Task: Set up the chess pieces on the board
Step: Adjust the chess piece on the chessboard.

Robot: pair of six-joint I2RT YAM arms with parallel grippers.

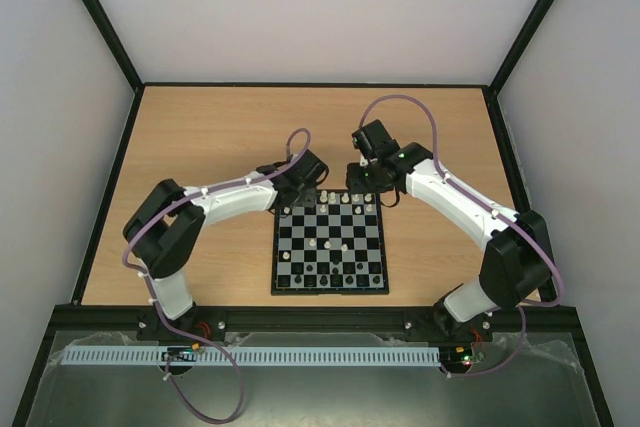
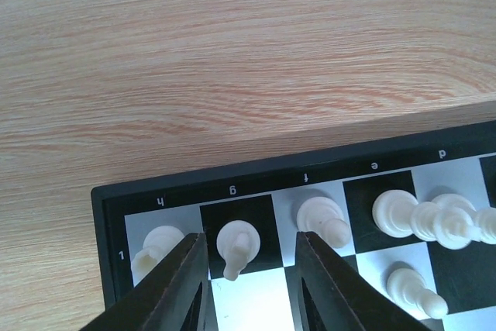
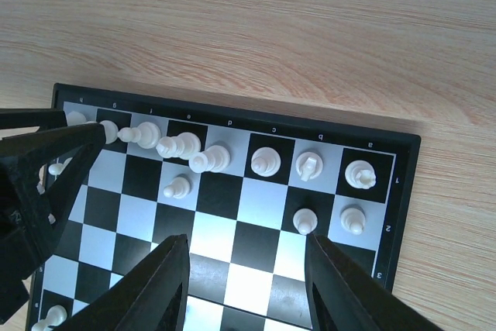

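Note:
The board point(image 1: 283, 277) lies in the middle of the table. Cream-white chess pieces point(image 1: 345, 203) stand along its far rows and black pieces point(image 1: 330, 273) along its near rows. My left gripper point(image 1: 294, 197) is open at the board's far left corner. In the left wrist view point(image 2: 249, 273) its fingers straddle a white knight point(image 2: 236, 247) without touching it, with a rook point(image 2: 159, 247) to the left and a bishop point(image 2: 321, 220) to the right. My right gripper point(image 1: 364, 191) is open and empty above the far right part of the board point(image 3: 244, 269), near a white pawn point(image 3: 304, 222).
Bare wooden tabletop point(image 1: 200, 137) lies beyond and beside the board, with walls around the table. In the right wrist view the left arm's gripper point(image 3: 35, 191) fills the left edge, close over the board's corner. A few white pieces point(image 1: 333, 244) stand mid-board.

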